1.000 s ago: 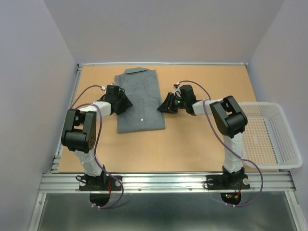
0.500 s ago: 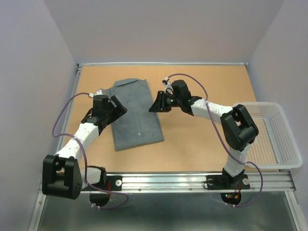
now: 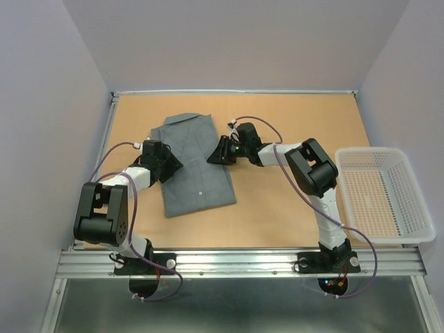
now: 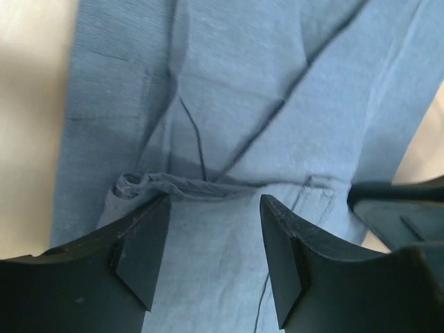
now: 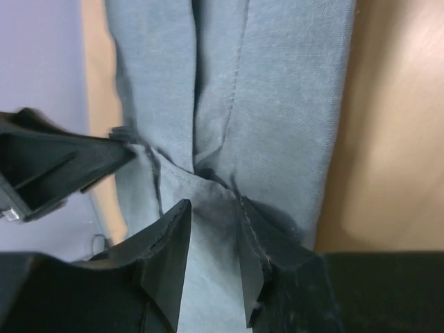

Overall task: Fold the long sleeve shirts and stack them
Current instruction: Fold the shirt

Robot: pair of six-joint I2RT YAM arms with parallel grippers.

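1. Top view: the medium-grey cloth button-up long sleeve shirt (image 3: 198, 170) lies folded into a tall rectangle left of centre on the tan board table (image 3: 291, 208). Its collar is toward the upper edge of the frame, and the whole packet sits slightly askew.
2. My left gripper (image 3: 171, 165) is down on the shirt's left edge and my right gripper (image 3: 213, 153) on its right edge. They face each other across the cloth.
3. Left wrist view: my two black fingers (image 4: 142, 253) stand apart at the bottom of the frame, released. Grey cloth lies flat in the gap, and a bunched ridge of fabric sits just past the tips.
4. At the right edge of that same view, a black part of my right gripper shows on the far side of the shirt.
5. Right wrist view: my jaws are drawn close, part open over a raised fold of the shirt. Creases run up the frame from the fingertips, with bare tan board to the right of the cloth.
6. A white mesh plastic basket (image 3: 381, 194) sits at the right of the top view, well apart from the shirt.
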